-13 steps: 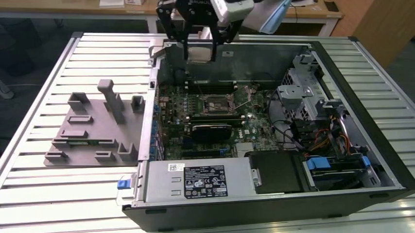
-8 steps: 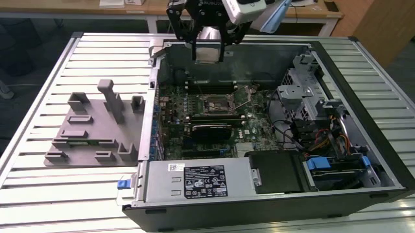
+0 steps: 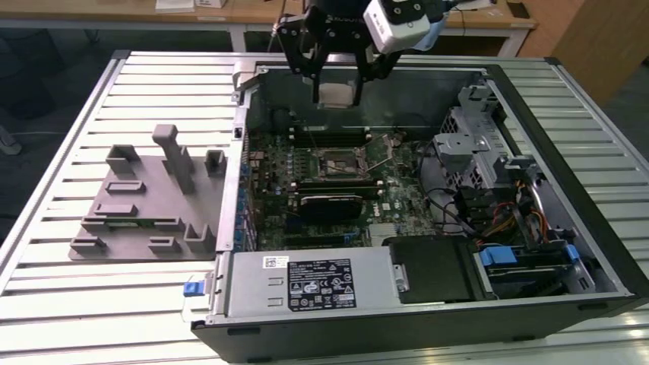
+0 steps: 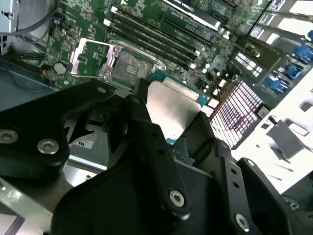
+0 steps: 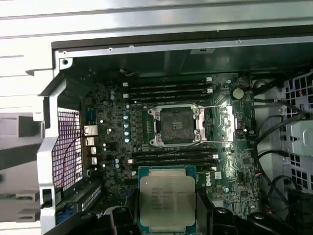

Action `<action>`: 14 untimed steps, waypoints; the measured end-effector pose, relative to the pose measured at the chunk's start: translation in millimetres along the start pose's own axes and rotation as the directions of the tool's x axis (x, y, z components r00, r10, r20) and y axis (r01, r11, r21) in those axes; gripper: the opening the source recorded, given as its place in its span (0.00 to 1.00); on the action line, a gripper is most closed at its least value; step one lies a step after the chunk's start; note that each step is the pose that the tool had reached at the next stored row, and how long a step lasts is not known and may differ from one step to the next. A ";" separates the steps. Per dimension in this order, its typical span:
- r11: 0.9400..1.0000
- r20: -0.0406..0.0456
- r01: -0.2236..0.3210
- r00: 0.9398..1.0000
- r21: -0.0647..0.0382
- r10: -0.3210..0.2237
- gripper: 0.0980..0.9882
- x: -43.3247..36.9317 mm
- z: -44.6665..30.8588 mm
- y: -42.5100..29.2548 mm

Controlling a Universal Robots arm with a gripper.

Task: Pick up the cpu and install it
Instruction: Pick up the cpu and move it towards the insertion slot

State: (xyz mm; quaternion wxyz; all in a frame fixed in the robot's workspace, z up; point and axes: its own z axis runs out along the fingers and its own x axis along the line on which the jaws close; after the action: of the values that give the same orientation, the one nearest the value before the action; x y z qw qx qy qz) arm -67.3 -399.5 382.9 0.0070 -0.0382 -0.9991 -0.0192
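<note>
Black gripper (image 3: 338, 85), fingers closed on the square, silver-topped, green-edged cpu (image 5: 167, 200), above the open, empty motherboard socket (image 5: 176, 125); pickup done, cpu not yet installed.

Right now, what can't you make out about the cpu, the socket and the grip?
- cpu underside: faces away in all views.
- Part of the cpu's top and the grip contact: second wrist view, covered by the end effector.
- Socket pins: too small in every view.
- Gap between cpu and socket: no side-on view.
</note>
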 end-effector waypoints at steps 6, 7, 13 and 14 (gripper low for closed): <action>1.000 0.000 0.000 1.000 0.000 0.000 0.50 -4.1 9.6 0.6; 1.000 0.000 0.000 1.000 0.000 0.000 0.50 -4.9 11.5 0.8; 1.000 0.000 0.000 1.000 0.000 0.000 0.50 -11.6 33.5 1.7; 1.000 0.000 0.000 1.000 0.000 0.000 0.50 -12.0 35.1 1.7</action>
State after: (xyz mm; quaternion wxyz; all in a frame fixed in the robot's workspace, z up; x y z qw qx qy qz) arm -55.7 -397.3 347.8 0.0070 -0.0382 -0.9991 -0.0191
